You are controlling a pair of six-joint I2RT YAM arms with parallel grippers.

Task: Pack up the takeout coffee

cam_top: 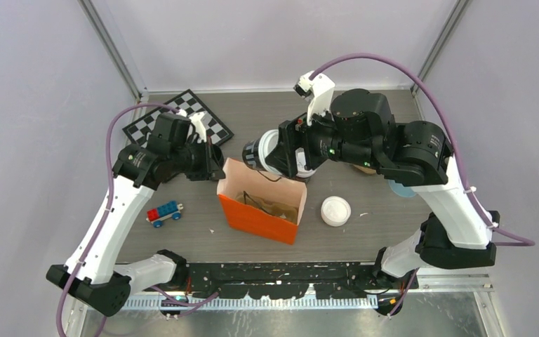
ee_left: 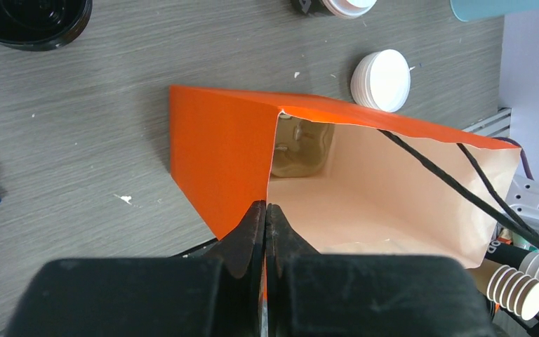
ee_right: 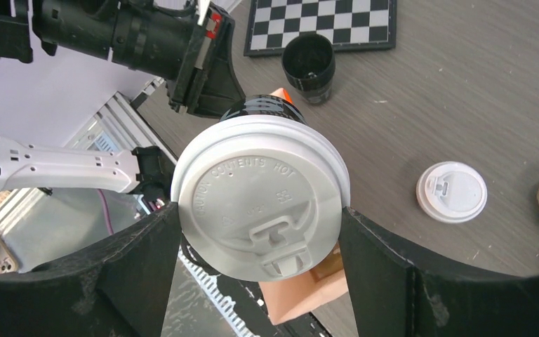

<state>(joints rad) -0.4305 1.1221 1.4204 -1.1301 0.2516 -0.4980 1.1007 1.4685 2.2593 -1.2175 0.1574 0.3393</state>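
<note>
Takeout coffee [ee_right: 256,200] up off the table, clamped at lid level between the wide-spread fingers of the right gripper [ee_right: 260,235], hanging at the far rim of the orange bag [cam_top: 260,203]. Opposite it, the left gripper [ee_left: 265,210] is pinched tight on the rim at the bag's left end, propping the mouth open. Now the danger. From above, the cup looks tipped well over with its base leading, so if it goes in like that it may land on its side. The grip seems to sit right at the lid's edge. A knock against the paper wall could pop the lid or let the cup slip. Black cord handles [ee_left: 449,175] also lie across the opening. A snag there could drag the bag against the left pinch and fold or tear it.
</note>
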